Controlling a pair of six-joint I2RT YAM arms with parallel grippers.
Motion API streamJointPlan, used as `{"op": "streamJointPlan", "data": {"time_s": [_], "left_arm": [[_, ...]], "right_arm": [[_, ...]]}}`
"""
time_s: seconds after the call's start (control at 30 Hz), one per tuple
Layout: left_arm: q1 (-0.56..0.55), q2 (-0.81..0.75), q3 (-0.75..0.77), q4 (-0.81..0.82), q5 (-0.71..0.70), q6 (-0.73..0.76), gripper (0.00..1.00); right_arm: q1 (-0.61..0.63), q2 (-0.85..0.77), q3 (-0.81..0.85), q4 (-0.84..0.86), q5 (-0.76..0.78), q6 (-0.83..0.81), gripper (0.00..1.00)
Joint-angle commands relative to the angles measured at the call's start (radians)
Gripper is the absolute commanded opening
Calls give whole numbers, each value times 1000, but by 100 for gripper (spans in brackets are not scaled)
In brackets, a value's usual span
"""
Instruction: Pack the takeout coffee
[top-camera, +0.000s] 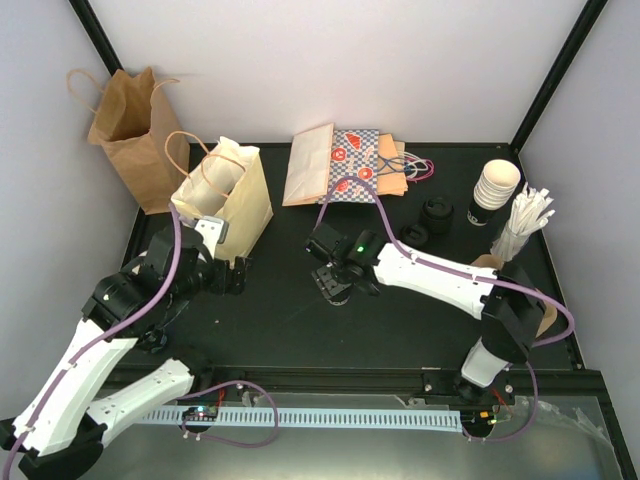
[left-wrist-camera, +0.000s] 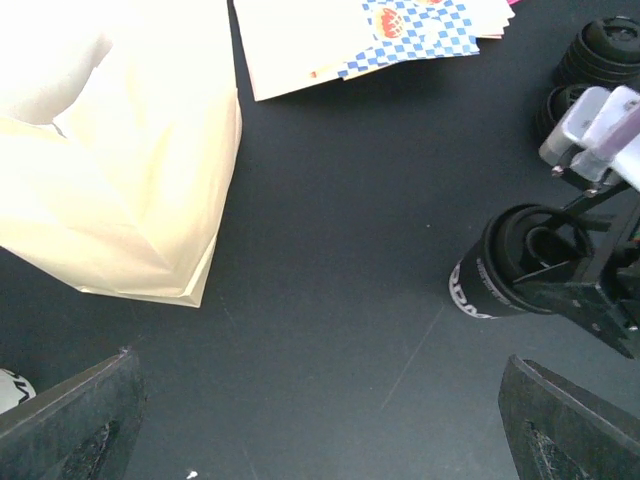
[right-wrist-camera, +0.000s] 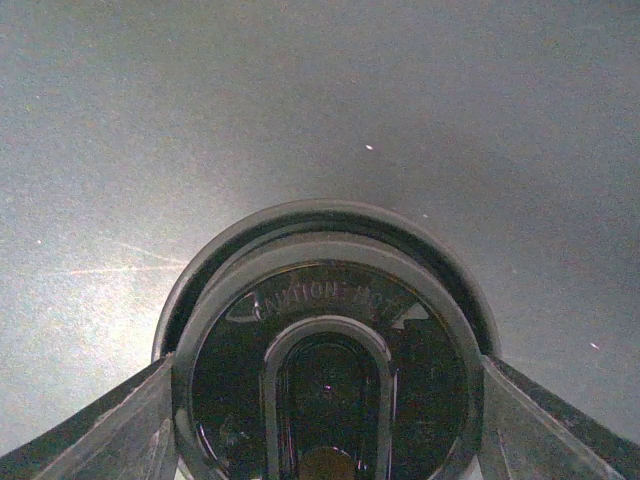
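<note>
the packing was barely begun. the takeout coffee, a black paper cup with a black plastic lid (left-wrist-camera: 482, 285), stood upright on the black tabletop (top-camera: 280, 320) in the middle of the top view, outside every bag. the cream paper bag with handles (top-camera: 252, 205) stood open at the centre left of that view, well apart from the cup. whether anything was already packed in it could not be told. judging from this, the cup was yet to be lifted, carried leftward and lowered into the bag.

the right gripper (right-wrist-camera: 325, 395) sat over the cup from above. in the right wrist view its dark fingers (right-wrist-camera: 115, 435) rose from the lower corners, one hard against each side of the lid's rim. they stood fairly wide, set by the cup's breadth. whether they pressed it firmly or only bracketed it could not be told.

the left gripper (left-wrist-camera: 318, 365) hovered just beside the cream bag's upper part, spread wide and released. its fingers (left-wrist-camera: 70, 420) lay in the two lower corners of the left wrist view, with only bare tabletop between them.
</note>
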Motion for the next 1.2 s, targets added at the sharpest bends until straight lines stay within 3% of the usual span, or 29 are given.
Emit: {"op": "streamJointPlan", "data": {"time_s": [0.0, 0.4, 0.53, 0.73, 1.0, 1.17], "left_arm": [[7, 17, 38, -38, -60, 24, 99], [34, 115, 246, -112, -199, 65, 99], [133, 150, 293, -93, -192, 105, 99], [345, 229, 409, -48, -38, 191, 98], [446, 376, 457, 26, 170, 216, 81], [507, 454, 450, 100, 165, 261, 57]], "right_arm": [[6, -72, 14, -56, 66, -9, 73], [-26, -226, -77, -69, 103, -38, 70], [-47, -278, -119, -79, 110, -57, 69], [-69, -348, -174, -82, 112, -70, 69], [-75, -401, -195, -95, 107, -74, 69], [-75, -423, -195, -94, 95, -83, 69]]}}
